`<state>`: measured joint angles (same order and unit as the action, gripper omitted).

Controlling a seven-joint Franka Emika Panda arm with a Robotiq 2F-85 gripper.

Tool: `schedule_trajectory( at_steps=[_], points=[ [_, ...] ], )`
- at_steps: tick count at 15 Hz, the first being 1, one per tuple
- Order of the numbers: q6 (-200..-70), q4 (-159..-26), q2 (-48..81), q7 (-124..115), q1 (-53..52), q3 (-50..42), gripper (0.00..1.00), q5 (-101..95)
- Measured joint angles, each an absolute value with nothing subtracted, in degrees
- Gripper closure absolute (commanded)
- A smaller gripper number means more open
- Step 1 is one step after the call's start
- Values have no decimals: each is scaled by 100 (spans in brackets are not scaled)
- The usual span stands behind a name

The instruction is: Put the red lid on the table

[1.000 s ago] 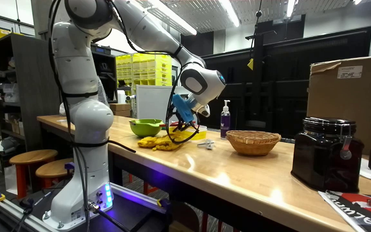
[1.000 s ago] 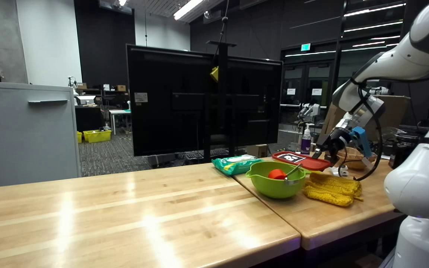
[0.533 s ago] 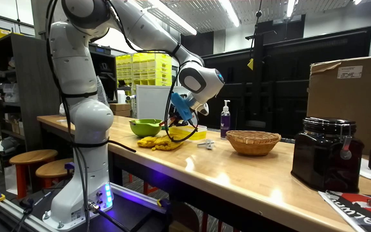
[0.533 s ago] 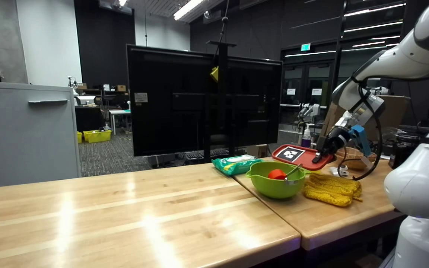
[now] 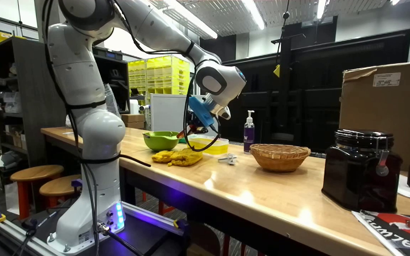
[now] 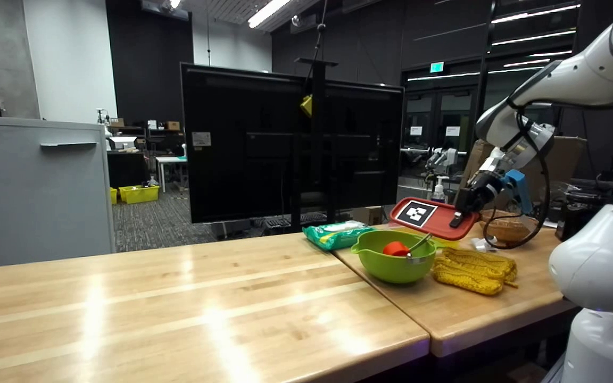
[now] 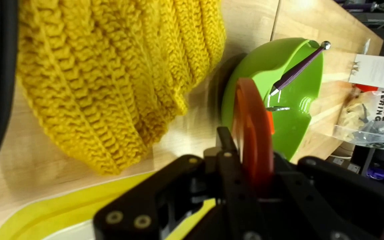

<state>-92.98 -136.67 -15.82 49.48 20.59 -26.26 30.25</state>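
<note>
- A black pincer grips a red lid near one end, its fingers closed on the lid's two faces.
- The lid, oblong with rounded corners, is held tilted above the worktop, apart from it; in an exterior view, a black-and-white marker shows on one face.
- A robot arm reaches over from beside the worktop's front edge.
- Near the pincer, a yellow container sits toward the far edge.
- Closer to the front edge, a yellow knitted cloth lies bunched beside a green bowl.
- The bowl stands just beside the join of two worktop sections, well in from the corner where that join meets the front edge. Inside are an orange-red item and a purple-handled tool.
- A green packet lies by the far edge, near the same join.
- Also near the far edge, a pump bottle rises between the container and a wicker basket; a small white object lies nearer the front edge.
- Beyond the basket, away from the join, a black jar stands before a cardboard box.
</note>
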Motion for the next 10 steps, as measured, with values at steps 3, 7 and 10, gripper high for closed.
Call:
schedule_trajectory(
  at_steps=[3,7,10],
  points=[
    [-9113,-13541,-1771,4948,2058,-2626,98,2816],
    [-8732,-13355,-1982,4956,2008,-2620,98,2741],
    [-8486,-13314,-2148,4950,1888,-2542,98,2770]
  ],
)
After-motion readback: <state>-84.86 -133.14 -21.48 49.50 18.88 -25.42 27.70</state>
